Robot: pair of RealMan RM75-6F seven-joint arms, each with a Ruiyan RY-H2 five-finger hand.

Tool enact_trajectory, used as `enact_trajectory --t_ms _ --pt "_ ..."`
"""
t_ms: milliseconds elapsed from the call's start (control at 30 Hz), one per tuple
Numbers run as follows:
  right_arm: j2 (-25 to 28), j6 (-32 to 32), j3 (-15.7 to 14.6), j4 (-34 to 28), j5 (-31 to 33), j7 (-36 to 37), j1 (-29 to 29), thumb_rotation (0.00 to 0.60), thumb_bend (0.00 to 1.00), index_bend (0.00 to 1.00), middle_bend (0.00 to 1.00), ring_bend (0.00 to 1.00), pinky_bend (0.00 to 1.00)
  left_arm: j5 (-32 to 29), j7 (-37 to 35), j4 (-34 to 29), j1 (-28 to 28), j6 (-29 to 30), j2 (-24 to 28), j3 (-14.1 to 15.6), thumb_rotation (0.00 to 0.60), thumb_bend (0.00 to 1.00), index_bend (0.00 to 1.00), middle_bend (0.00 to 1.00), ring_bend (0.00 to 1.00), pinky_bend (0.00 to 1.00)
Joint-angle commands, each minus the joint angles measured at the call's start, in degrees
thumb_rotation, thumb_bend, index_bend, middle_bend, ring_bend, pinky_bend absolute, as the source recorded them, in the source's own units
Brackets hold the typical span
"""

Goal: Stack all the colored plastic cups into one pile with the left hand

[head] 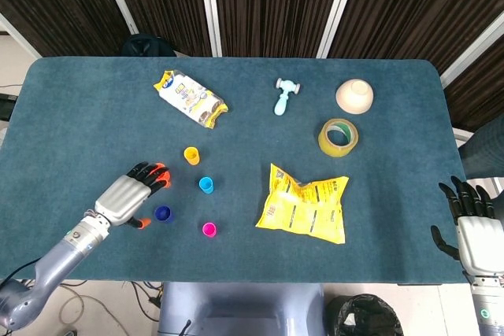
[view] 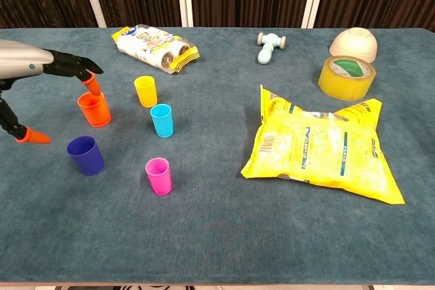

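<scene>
Five small cups stand upright and apart at the table's left: orange, yellow, cyan, blue and pink. From the head view I see yellow, cyan, blue and pink; the orange cup is mostly hidden under my left fingers. My left hand hovers with fingers spread, fingertips over the orange cup's rim, thumb off to the left of the blue cup, holding nothing. My right hand hangs open beyond the table's right edge.
A yellow snack bag lies right of the cups. Behind it are a tape roll, an upturned beige bowl and a toy hammer. A wrapped snack packet lies behind the cups.
</scene>
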Motion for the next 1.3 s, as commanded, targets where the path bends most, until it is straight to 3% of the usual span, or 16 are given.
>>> enact_trajectory --t_ms 33,400,900,1300 --pt "0.0 0.1 0.2 0.0 0.2 0.2 0.0 0.6 0.42 0.12 0.05 0.09 0.04 -2.3 2.5 0.1 -0.7 -0.3 -1.4 0.7 0.6 0.16 0.27 0.04 0.0 0.05" --pt "-0.4 0.0 0.5 0.2 0.9 0.4 0.0 0.6 0.42 0.12 0.05 0.09 0.04 -5.7 5.9 0.6 -1.6 0.3 -3.0 2.5 0.6 0.16 0.28 0.04 0.0 0.05" --pt "-1.1 -0.5 0.8 0.6 1.7 0.6 0.1 0.6 0.42 0.12 0.05 0.09 0.04 -6.9 6.6 3.5 -3.1 0.5 -5.9 3.5 0.6 0.24 0.36 0.05 0.0 0.05" --pt "-1.2 -0.2 1.1 0.6 2.1 0.7 -0.1 0.6 0.42 0.12 0.05 0.09 0.04 -7.4 7.2 4.3 -4.1 0.3 -7.1 4.4 0.6 0.25 0.37 0.06 0.0 0.05"
